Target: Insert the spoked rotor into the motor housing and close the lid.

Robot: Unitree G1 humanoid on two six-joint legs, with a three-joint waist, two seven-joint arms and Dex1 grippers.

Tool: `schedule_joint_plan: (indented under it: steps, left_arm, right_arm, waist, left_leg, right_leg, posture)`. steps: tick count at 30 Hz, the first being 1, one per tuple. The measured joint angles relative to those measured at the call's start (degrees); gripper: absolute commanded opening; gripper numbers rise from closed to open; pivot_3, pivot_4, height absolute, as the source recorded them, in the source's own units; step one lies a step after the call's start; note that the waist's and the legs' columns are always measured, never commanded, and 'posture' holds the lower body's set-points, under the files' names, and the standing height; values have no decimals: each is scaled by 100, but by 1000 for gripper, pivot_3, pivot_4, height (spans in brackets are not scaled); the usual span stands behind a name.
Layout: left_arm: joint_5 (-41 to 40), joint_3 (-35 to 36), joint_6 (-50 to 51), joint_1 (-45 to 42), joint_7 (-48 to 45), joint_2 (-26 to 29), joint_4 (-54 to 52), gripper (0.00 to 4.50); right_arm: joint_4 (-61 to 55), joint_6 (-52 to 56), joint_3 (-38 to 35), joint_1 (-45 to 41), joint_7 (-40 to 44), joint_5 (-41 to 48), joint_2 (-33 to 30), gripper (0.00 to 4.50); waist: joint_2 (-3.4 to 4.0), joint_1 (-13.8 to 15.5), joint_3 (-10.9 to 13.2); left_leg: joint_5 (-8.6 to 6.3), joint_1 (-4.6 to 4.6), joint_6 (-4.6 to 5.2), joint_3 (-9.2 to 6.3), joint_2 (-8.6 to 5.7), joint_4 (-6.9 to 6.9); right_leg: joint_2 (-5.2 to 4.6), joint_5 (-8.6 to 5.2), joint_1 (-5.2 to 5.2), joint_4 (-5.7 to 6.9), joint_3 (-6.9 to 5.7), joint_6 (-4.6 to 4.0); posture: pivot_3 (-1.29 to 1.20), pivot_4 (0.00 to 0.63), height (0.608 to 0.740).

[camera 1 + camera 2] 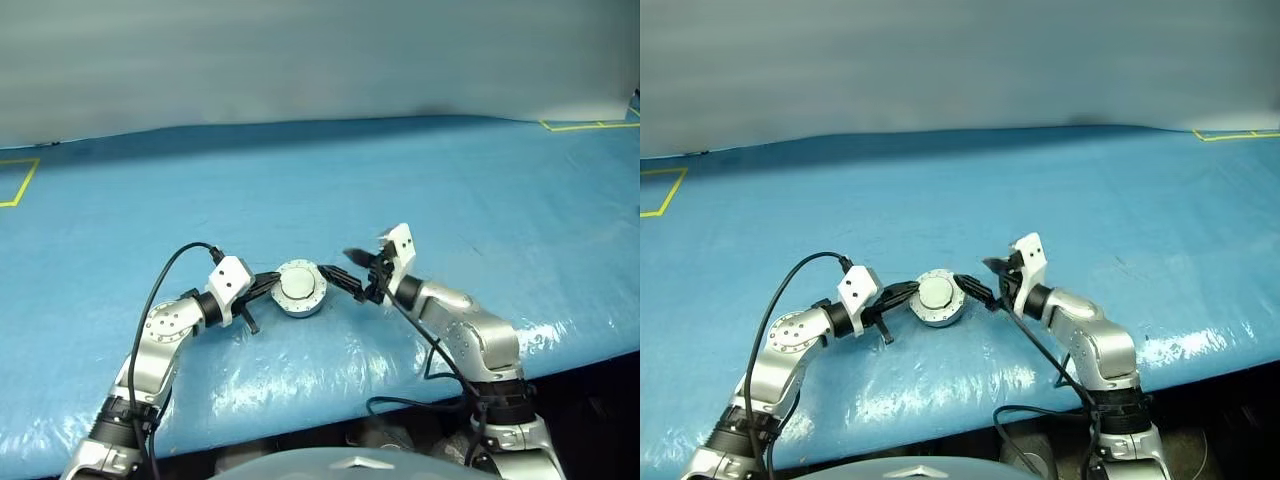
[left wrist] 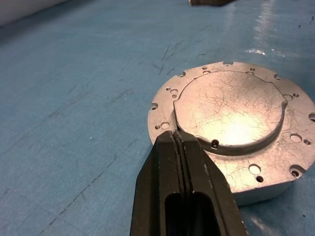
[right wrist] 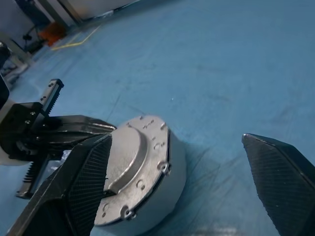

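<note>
Lid down hides housing's inside — left gripper shut, right gripper wide.

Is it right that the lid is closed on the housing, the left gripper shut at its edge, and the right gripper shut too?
Not quite: the right gripper is open, its fingers spread wide in the right wrist view. The lid is closed on the motor housing, and the left gripper is shut at its edge.

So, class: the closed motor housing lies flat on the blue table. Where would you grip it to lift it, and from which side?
Grip the motor housing across its smooth round side wall, jaws on opposite sides, probably coming in low and level. The lid is shut flat on top, offering no handle. The open right gripper already stands beside it; the shut left gripper is at the other side.
</note>
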Motion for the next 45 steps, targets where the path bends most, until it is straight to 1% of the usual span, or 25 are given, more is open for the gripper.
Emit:
schedule_joint_plan:
  steps: [2,4,8,11,17,20,24,28,29,32,40,42,45]
  left_arm:
    - [0,-1,-1,3,0,0,0,0]
    - [1,-1,-2,8,0,1,0,0]
    - [17,-5,-6,0,-1,7,1,0]
    - [27,-9,-15,-3,-2,9,5,0]
    - [58,-12,-31,-38,-2,34,46,0]
    - [77,-15,-73,-48,-9,34,69,0]
    - [88,-16,-103,-55,-15,38,95,0]
    - [98,39,-119,-45,-8,93,143,0]
    - [97,44,-126,-49,-9,100,131,0]
    - [98,52,-126,-50,-7,101,137,0]
    - [14,131,-130,-4,-18,95,139,0]
    - [-298,278,-8,100,-103,49,60,0]
    - [-945,572,320,361,-279,61,-337,0]
  right_arm:
    - [170,647,-338,54,-119,504,110,4464]
    - [293,1049,-681,113,-277,903,313,4464]
    - [465,1414,-933,219,-431,1375,570,4464]
    - [501,1580,-930,299,-428,1586,686,4464]
    - [705,1504,-707,234,-432,1611,919,4464]
    - [772,1393,-602,195,-447,1582,979,3926]
    - [948,1225,-582,197,-514,1527,1002,2556]
    - [937,1145,-558,208,-465,1573,1003,1457]
    - [935,1137,-561,206,-478,1574,1000,1258]
    - [931,1092,-522,206,-489,1567,1001,1219]
    - [909,1018,-395,205,-520,1522,1013,1219]
    - [901,1016,-384,203,-527,1539,1047,1219]
    - [898,1059,-446,201,-615,1618,1127,1209]
  waist:
    - [2,0,1]
    - [2,1,1]
    - [3,-4,0]
    - [3,-4,0]
    - [2,-21,0]
    - [2,-21,0]
    - [3,-22,0]
    - [3,-29,0]
    - [2,-30,-1]
    - [1,-35,-2]
    - [1,-71,-2]
    - [2,-81,-2]
    - [-3,-116,5]
  left_leg:
    - [0,1,0,-1,0,0]
    - [0,1,1,-3,0,0]
    - [-2,0,3,-2,-2,0]
    - [-2,1,3,-2,-3,0]
    - [-2,5,3,-3,-2,0]
    - [-2,5,3,-4,-3,0]
    - [-2,4,3,-3,-4,0]
    - [-1,5,3,-4,-2,1]
    - [-1,8,3,-4,-2,1]
    - [-1,13,2,-3,-2,2]
    - [0,14,2,-2,2,2]
    - [-1,10,2,-2,5,1]
    - [-1,-16,1,-4,10,1]
  right_leg:
    - [0,0,0,1,1,0]
    - [0,0,1,1,0,0]
    - [0,0,1,0,2,2]
    - [0,1,1,0,3,3]
    - [1,-1,3,3,3,7]
    - [1,0,3,3,3,7]
    - [1,0,1,2,5,6]
    - [1,0,3,4,3,8]
    - [1,0,6,4,4,8]
    - [0,-14,9,4,6,32]
    - [2,-13,6,6,8,30]
    - [3,-12,0,7,8,28]
    - [7,1,-22,9,6,3]
  posture:
    - [0,150,740]
    - [0,150,740]
    - [0,150,740]
    - [0,150,740]
    - [0,150,740]
    - [0,150,740]
    - [0,150,740]
    - [0,150,740]
    - [0,150,740]
    - [0,150,740]
    - [0,150,740]
    - [0,150,740]
    - [0,150,740]
